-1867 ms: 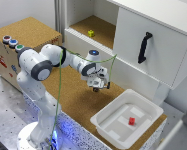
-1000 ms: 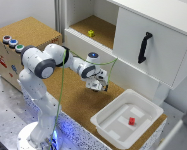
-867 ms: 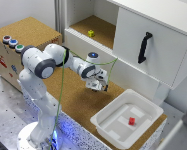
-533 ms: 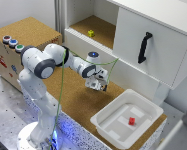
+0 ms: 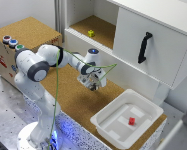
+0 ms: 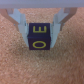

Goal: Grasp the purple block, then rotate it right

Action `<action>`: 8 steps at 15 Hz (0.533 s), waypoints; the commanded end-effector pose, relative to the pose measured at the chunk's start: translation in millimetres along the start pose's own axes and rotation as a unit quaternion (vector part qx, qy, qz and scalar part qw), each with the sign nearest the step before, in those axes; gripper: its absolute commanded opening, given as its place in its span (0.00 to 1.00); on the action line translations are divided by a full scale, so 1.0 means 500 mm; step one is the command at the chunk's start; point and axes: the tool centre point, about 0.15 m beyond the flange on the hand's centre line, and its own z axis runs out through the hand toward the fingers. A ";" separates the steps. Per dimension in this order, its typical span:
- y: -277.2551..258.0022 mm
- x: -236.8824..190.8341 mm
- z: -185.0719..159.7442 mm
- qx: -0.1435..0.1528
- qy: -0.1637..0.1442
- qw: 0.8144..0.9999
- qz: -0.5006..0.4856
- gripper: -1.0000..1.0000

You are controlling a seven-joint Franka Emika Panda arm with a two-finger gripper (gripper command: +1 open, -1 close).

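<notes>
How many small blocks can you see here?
3: a purple block between the end effector's fingers, a yellow block in the open cabinet, a red block in the white bin. Others may be hidden.

Dark purple block (image 6: pixel 39 38) with yellow letters

Cork-topped bench with white cabinet

A cork surface (image 5: pixel 78 97) spreads beneath the claw (image 5: pixel 95 82); behind it stands a white cabinet (image 5: pixel 143 45) with an open shelf (image 5: pixel 95 27) and a black door handle (image 5: pixel 144 47). Perforated metal flooring (image 5: pixel 5 112) lies below.
</notes>
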 end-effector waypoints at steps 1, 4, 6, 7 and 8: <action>-0.041 -0.018 0.002 -0.043 -0.029 0.983 0.175 0.00; -0.033 -0.020 0.023 0.001 -0.057 0.960 0.273 0.00; -0.026 -0.033 0.047 0.043 -0.085 0.932 0.349 0.00; -0.022 -0.038 0.058 0.055 -0.099 0.920 0.375 0.00; -0.015 -0.046 0.076 0.066 -0.122 0.901 0.411 0.00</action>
